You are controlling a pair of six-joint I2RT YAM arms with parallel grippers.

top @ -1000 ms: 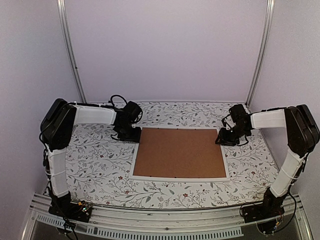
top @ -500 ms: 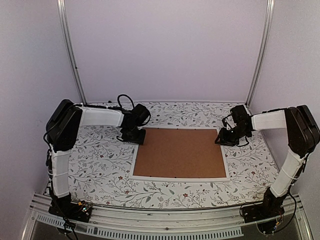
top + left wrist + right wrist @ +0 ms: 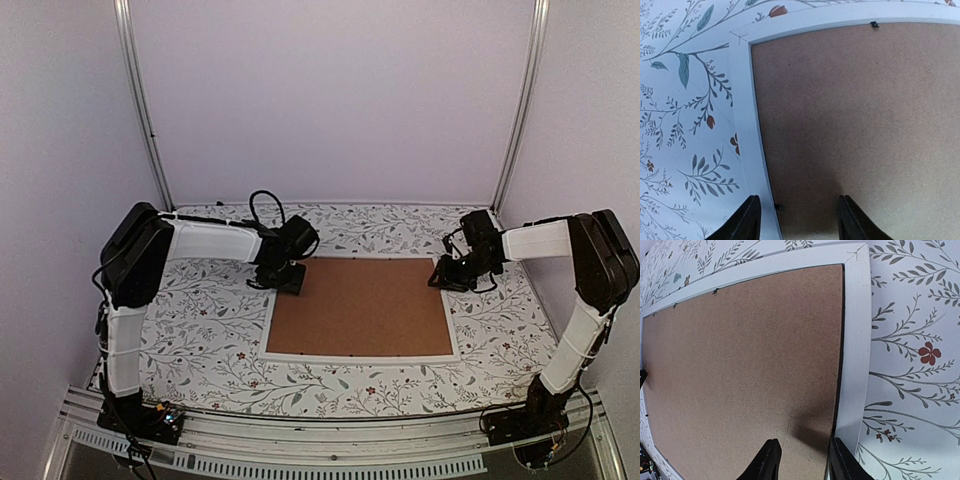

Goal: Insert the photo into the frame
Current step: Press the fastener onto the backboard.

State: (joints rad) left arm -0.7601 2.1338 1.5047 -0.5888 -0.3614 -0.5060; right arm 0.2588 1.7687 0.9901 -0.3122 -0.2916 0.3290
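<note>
The frame (image 3: 360, 355) lies face down on the table, its thin white rim around a plain brown backing board (image 3: 365, 305). The photo is hidden. My left gripper (image 3: 290, 283) hangs over the frame's far left corner. In the left wrist view it (image 3: 797, 200) is open, one finger over the white rim (image 3: 742, 115) and the other over the board (image 3: 855, 110). My right gripper (image 3: 443, 280) is at the far right corner. There it (image 3: 802, 440) is open too, straddling the board's edge beside the rim (image 3: 857, 330), with nothing gripped.
A floral-patterned cloth (image 3: 200, 320) covers the table around the frame. Small black retaining tabs (image 3: 873, 24) sit along the inside of the rim. Metal posts (image 3: 140, 100) and plain walls enclose the back and sides.
My left arm has swung right, from the cloth beside the frame to over its far left corner. The right arm has hardly moved.
</note>
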